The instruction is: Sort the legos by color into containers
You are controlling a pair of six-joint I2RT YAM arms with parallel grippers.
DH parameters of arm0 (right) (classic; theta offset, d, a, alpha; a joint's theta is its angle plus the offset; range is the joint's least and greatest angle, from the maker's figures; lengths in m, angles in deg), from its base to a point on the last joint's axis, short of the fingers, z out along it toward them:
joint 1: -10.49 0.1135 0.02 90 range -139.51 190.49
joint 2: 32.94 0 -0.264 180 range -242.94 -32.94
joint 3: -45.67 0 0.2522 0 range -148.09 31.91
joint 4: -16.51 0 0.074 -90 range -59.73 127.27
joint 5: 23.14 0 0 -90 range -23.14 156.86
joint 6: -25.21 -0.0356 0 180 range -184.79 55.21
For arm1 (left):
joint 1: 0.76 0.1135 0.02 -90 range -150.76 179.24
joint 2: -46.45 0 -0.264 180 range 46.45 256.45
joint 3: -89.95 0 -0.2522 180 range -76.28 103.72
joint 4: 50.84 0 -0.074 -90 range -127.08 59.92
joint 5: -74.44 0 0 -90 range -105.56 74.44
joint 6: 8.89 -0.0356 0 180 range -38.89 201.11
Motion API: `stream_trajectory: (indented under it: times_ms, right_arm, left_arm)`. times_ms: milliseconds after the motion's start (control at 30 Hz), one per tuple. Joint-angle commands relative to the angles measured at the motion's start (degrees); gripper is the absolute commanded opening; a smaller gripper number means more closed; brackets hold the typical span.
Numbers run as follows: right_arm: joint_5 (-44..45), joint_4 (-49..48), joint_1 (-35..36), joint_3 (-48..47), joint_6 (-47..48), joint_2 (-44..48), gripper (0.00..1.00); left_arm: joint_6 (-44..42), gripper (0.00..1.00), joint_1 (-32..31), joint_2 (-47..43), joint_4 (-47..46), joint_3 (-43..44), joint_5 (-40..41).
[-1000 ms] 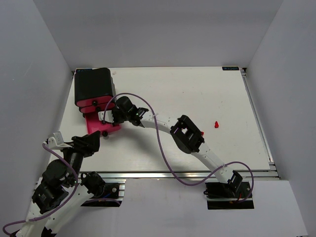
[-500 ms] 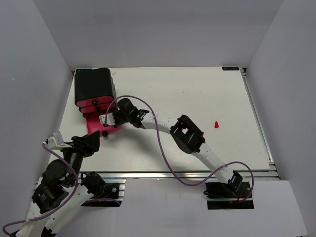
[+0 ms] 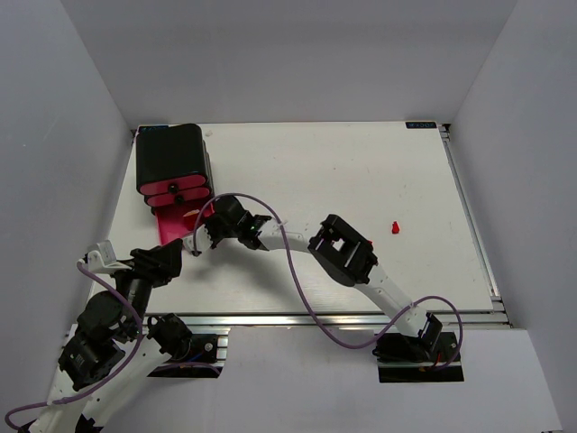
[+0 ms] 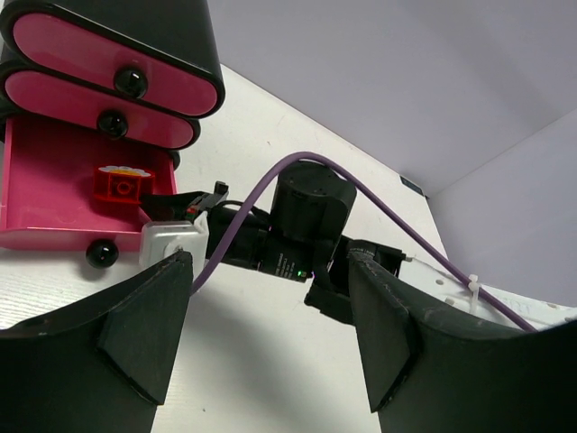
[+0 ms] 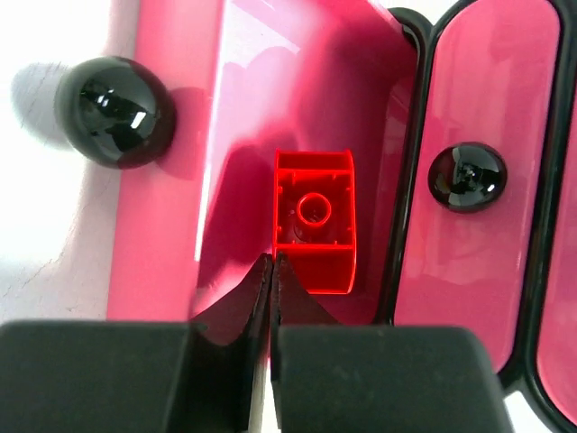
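Observation:
The black housing [image 3: 171, 155] stands at the far left with three pink drawers. The bottom drawer [image 3: 168, 225] is pulled out, and a red lego [image 5: 314, 221] lies in it, also seen in the left wrist view [image 4: 122, 185]. My right gripper [image 3: 202, 236] is shut and empty, its tips [image 5: 272, 262] just short of that lego over the open drawer [image 5: 171, 234]. My left gripper [image 3: 169, 257] is open and empty near the front left, its jaws [image 4: 270, 334] over bare table. Another red lego [image 3: 395, 227] lies on the table at the right.
The two upper drawers [image 4: 108, 63] are closed. The open drawer's black knob [image 5: 113, 108] juts toward the table's front. The right arm and its purple cable [image 3: 297, 271] stretch across the middle of the table. White walls enclose the table [image 3: 361, 171].
My right gripper has moved only slightly and is still over the open drawer. The left arm has not moved.

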Motion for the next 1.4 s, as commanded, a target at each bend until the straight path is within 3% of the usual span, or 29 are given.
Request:
stream_trajectory:
  times_ms: [0,500,967,1367]
  right_arm:
    - [2.04,-7.64,0.46,3.31,6.48,4.66,0.00]
    - [5.21,-32.33,1.26,12.73,21.17,4.48,0.00]
    - [1.61,-44.90,1.34,21.26,33.04,5.46,0.00]
    - [-0.77,-46.15,1.25,20.73,35.06,5.19,0.00]
  left_arm:
    - [0.16,0.80,0.23,-5.61,0.65,0.61,0.17]
    - [0.34,0.80,0.23,-5.88,0.91,0.79,0.17]
    - [0.43,0.79,0.23,-5.97,0.91,0.97,0.26]
    - [0.51,0.79,0.23,-5.97,1.09,1.05,0.26]
